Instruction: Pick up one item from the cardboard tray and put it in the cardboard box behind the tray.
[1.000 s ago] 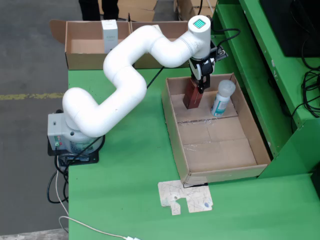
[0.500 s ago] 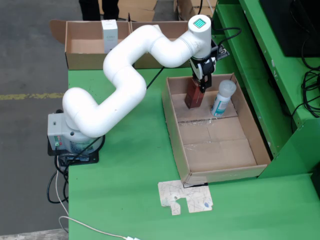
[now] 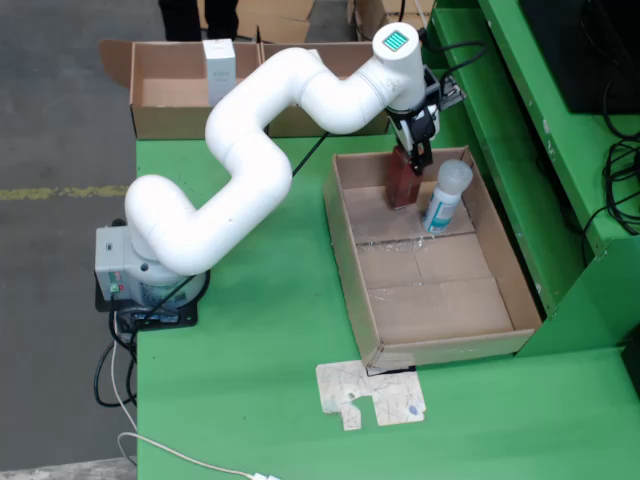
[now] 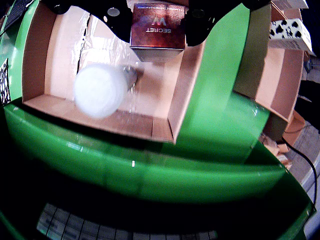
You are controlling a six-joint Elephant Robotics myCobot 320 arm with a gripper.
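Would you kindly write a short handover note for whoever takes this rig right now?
Pincer: shut on the red box, held at the tray's far end.
Bottle: in the tray beside it, untouched.
Cardboard box behind the tray: a white carton stands in it.
Done: grasp.
Left: carry the red box over the tray wall to the cardboard box and release.

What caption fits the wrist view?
Gripper holds a brown box above the tray, beside a white-capped bottle.
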